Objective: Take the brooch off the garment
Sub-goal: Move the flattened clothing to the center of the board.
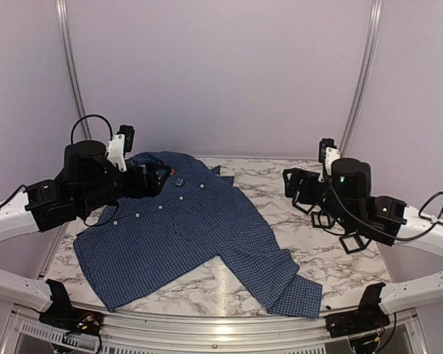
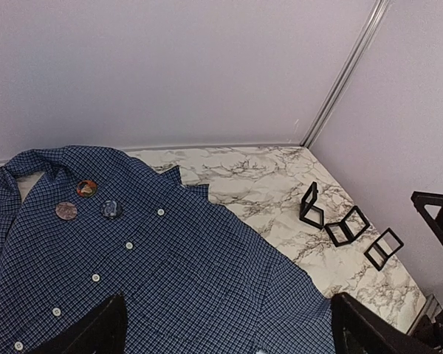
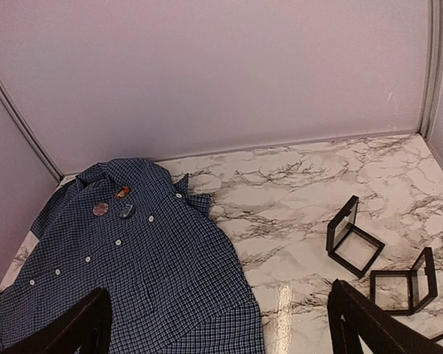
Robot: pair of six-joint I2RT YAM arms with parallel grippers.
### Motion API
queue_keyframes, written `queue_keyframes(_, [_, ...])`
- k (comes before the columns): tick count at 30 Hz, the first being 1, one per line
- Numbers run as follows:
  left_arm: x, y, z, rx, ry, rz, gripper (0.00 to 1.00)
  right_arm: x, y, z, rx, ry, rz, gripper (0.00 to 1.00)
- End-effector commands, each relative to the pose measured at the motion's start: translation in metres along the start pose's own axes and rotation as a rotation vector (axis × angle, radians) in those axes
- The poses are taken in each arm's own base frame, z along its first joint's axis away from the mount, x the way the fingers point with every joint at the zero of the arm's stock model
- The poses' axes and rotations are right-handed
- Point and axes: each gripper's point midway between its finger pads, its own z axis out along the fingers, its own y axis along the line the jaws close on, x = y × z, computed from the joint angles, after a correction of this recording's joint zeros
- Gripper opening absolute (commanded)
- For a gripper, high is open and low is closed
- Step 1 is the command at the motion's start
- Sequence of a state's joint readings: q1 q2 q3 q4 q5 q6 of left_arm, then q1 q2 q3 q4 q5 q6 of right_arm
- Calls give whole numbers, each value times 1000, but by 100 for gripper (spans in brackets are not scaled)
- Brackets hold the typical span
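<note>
- The marble counter (image 1: 280, 221) carries everything.
- The garment (image 1: 184, 236) lies spread flat on the counter's left half, collar toward the far wall.
- My left hand (image 2: 229, 333) hangs over the shirt's front, fingers spread wide, holding and touching nothing.
- My right hand (image 3: 225, 326) hangs over the counter's right side, equally wide and empty.
- Small black frames (image 3: 352, 237) stand on the bare marble at the right.
- The brooch (image 2: 86, 188) sits pinned just below the collar, with two other round pins (image 2: 66, 211) close beside it.
</note>
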State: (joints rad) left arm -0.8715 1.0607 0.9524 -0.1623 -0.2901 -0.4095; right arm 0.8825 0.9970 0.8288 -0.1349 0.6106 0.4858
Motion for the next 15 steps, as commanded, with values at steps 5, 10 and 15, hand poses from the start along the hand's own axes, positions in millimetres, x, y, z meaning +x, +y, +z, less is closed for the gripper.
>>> queue_keyframes(5, [33, 10, -4, -129, 8, -26, 99, 16, -17, -3, 20, 74, -30, 98])
queue_keyframes(10, [49, 22, -3, -171, 25, -44, 99, 27, -17, 1, 7, 122, -57, 99])
queue_keyframes(15, [78, 46, 7, -252, 98, -86, 99, 50, 1, 24, -33, 218, -131, 98])
